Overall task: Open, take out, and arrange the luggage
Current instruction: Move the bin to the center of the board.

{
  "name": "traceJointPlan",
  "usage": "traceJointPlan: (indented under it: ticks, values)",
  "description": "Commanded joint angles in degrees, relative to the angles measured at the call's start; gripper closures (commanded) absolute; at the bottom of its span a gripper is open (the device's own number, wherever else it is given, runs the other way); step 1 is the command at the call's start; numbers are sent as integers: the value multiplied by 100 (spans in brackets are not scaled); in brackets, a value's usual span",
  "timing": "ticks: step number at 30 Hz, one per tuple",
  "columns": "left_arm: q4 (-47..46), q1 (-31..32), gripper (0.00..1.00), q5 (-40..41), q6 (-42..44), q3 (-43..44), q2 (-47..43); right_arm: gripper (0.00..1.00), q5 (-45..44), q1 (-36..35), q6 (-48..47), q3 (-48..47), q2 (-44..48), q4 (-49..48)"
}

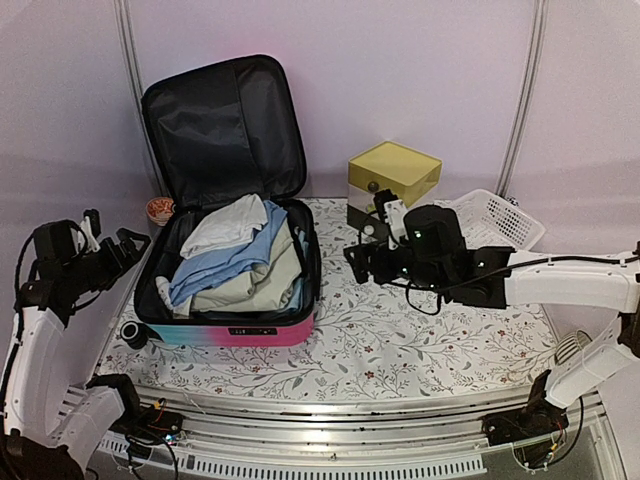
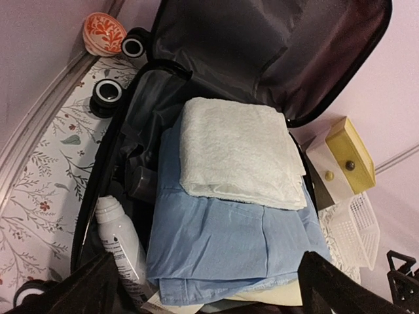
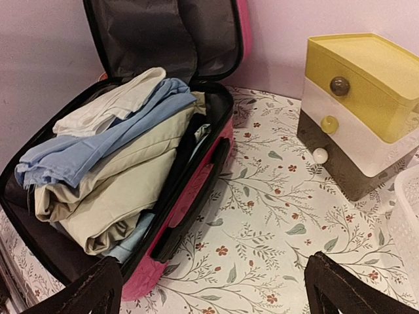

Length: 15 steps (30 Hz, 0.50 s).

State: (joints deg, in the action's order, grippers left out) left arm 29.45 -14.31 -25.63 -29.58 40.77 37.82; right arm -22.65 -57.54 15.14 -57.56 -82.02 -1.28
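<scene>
- Below and just ahead of my left gripper [image 1: 118,232] lies the luggage [image 1: 240,335], open on the table [image 1: 400,340], with its lid upright against the back wall and the black lining showing.
- That gripper's fingers stand wide apart with nothing between them. The right gripper [image 1: 368,232] is spread just as wide and holds nothing, hovering over the floral tabletop.
- Inside the shell (packed right to the rim) is a folded stack: a white towel [image 2: 239,154] on top, a light blue garment [image 2: 222,242] under it, and beige garments [image 3: 124,190] beneath.
- On the stack's side nearest my left gripper, a white spray bottle [image 2: 121,239] lies between the clothes and the shell wall.
- Ahead and left of my right gripper is the luggage's pink side. Ahead and right stands a yellow-topped drawer box [image 3: 366,104], drawers shut and contents hidden.
- Right of that box sits a white mesh basket [image 1: 495,218].
</scene>
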Motion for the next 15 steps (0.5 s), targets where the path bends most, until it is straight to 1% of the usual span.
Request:
traceJointPlan:
  ticks: [1, 6, 10, 11, 15]
  values:
    - [-46, 156, 2, 685, -885, -186, -224, 1, 618, 561, 350, 205, 392, 162]
    - [246, 306, 2, 1017, -1254, -2, -216, 1, 804, 906, 549, 306, 507, 246]
    - [329, 306, 2, 1157, -1320, 54, -176, 1, 807, 1069, 615, 229, 526, 539]
    - [351, 307, 2, 1091, -1270, 102, -126, 1, 785, 1102, 626, 214, 553, 608]
    - [356, 306, 2, 432, -621, 339, 309, 1, 847, 1272, 660, 144, 641, 897]
